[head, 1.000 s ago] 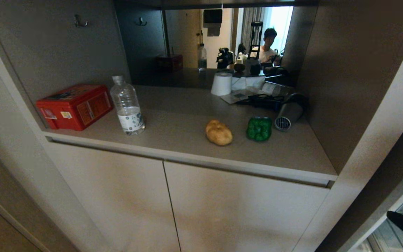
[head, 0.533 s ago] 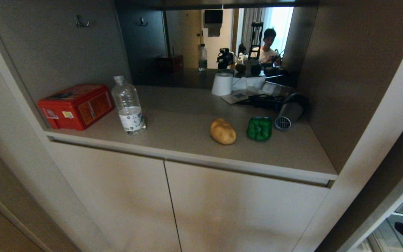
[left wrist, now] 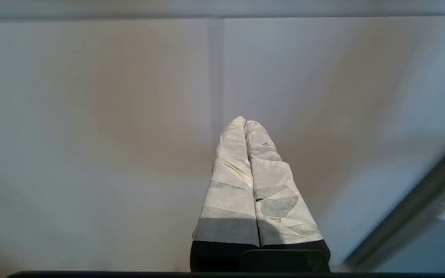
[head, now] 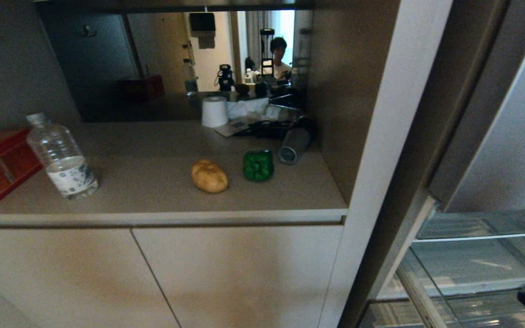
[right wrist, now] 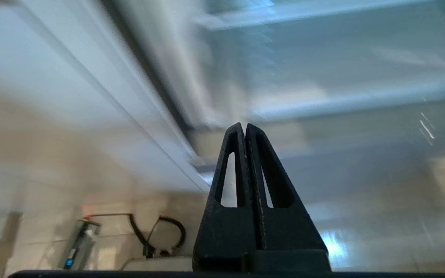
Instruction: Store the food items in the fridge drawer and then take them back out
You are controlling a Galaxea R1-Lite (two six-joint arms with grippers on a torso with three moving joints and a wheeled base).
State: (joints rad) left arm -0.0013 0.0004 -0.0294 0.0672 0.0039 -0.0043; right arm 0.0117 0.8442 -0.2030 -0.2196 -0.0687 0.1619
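Head view, fridge drawer (head: 467, 273) (bare), potato (head: 209, 176) on counter (head: 153, 182)

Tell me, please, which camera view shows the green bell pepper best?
The head view: the green bell pepper sits in plain sight on the counter, beside the potato. Neither wrist view shows it.

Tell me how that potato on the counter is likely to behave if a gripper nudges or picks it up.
The potato is a rounded oval lying on its side on the flat counter, so a nudge would probably roll or wobble it. It looks solid, likely stiff and fairly heavy for its size. Its matte skin suggests little slipperiness, though the curve may let it slip from narrow fingers.
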